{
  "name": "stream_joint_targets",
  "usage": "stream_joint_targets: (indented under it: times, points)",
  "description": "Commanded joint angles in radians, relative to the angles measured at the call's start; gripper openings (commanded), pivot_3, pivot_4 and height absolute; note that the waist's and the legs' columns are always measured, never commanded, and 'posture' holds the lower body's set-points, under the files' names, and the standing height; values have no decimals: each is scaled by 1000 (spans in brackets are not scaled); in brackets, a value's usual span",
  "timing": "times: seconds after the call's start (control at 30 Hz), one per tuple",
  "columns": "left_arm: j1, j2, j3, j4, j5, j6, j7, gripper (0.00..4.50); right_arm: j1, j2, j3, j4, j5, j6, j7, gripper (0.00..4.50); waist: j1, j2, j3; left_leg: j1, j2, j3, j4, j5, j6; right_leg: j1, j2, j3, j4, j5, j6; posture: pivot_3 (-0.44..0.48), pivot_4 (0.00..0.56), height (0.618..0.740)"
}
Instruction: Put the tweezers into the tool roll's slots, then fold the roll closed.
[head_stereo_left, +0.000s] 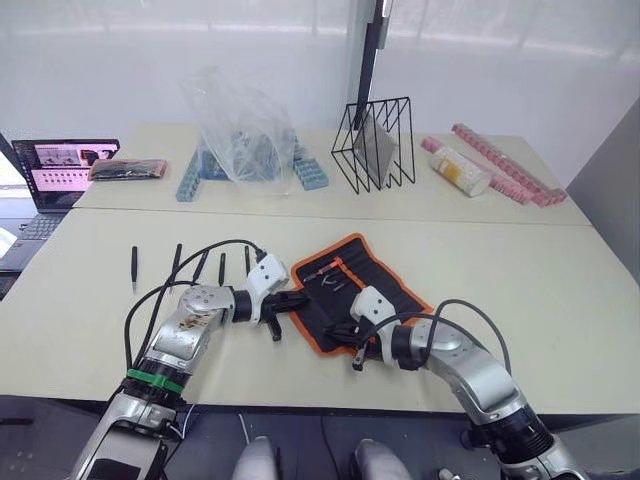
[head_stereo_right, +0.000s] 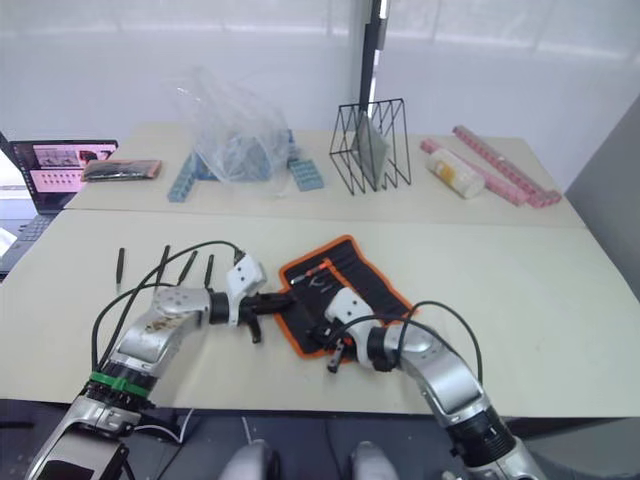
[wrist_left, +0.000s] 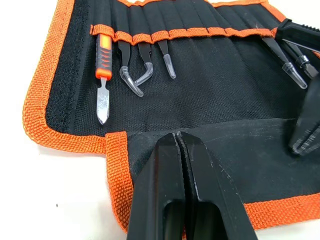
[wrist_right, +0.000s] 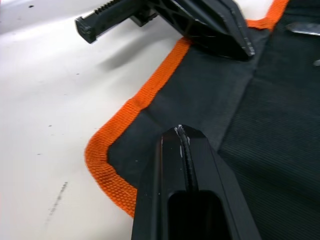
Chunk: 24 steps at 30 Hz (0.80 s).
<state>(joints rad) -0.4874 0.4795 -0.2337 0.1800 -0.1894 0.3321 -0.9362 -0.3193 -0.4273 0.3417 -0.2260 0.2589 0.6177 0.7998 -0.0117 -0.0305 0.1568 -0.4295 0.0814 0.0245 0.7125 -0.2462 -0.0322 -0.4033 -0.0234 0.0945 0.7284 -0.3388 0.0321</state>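
Two end effectors on open tool roll (head_stereo_left: 355, 285) at worktop (head_stereo_left: 520, 290) front edge: left end effector (wrist_left: 178, 139) and right end effector (wrist_right: 181, 131) both closed, empty. Five tweezers (head_stereo_left: 178, 260) loose, left of roll.

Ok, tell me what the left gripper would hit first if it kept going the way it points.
Probably the tool roll itself: the left gripper, fingers shut, points across its black fabric toward the row of slots. The right gripper sits off to one side.
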Motion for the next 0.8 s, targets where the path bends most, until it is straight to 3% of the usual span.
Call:
stream_joint_targets:
  times: [0.03, 0.3, 0.53, 0.8]
  points:
    - [38, -9, -47, 62, 60, 2, 14, 40, -63, 36, -49, -12, 69, 28, 21, 0, 1, 0, 0, 1, 0, 0, 0, 0, 0, 1, 0, 0, -1, 0, 0, 0, 150, 684]
    - [60, -1, -39, 50, 60, -17, -2, 40, -182, 92, -58, 185, 17, -40, -13, 0, 4, 0, 0, 1, 0, 0, 0, 0, 0, 2, 0, 0, -1, 0, 0, 0, 150, 684]
    - [78, -11, -28, 17, 52, -4, 15, 40, -190, 97, 32, 378, -98, -148, 21, 0, -1, 1, -1, 2, 0, 0, -1, 0, 0, 2, 0, 0, -1, 0, 0, 0, 150, 684]
    - [120, 10, -17, -27, 53, 6, 17, 40, -47, -8, 27, 211, -52, -93, 120, 0, 2, 5, -6, 8, 0, -1, -2, -2, 2, 13, 0, 0, -11, 0, 0, 0, 150, 684]
